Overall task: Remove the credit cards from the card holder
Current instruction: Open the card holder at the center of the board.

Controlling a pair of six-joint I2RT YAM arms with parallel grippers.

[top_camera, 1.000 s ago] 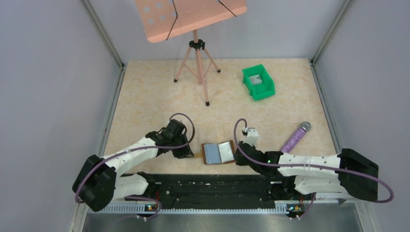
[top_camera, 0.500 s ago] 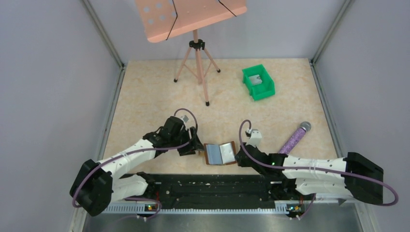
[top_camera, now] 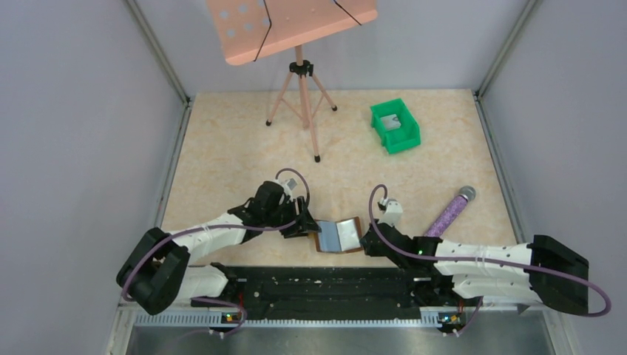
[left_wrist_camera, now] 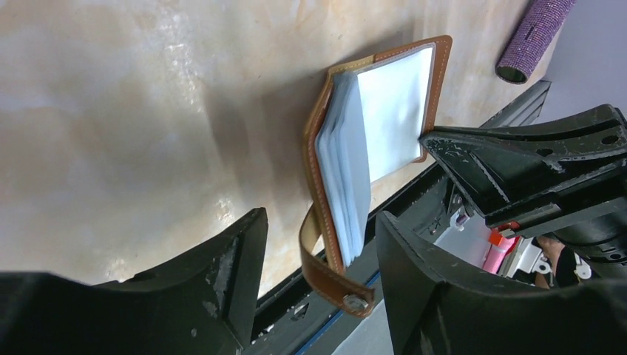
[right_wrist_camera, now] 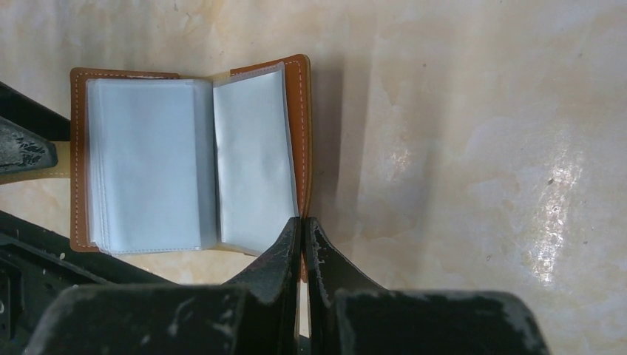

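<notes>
Left gripper jaws spread, straddling the open card holder; right gripper jaws pressed together at its cover edge.

The card holder is showing brown leather with a line of pale stitching along its edge, and its inner panels are looking blue-grey. The table is wearing a beige marbled pattern. The bin is shining bright green, the stick is glittering purple, and the music stand is standing out in salmon pink. The arms are showing white and black, with purple cables.
</notes>
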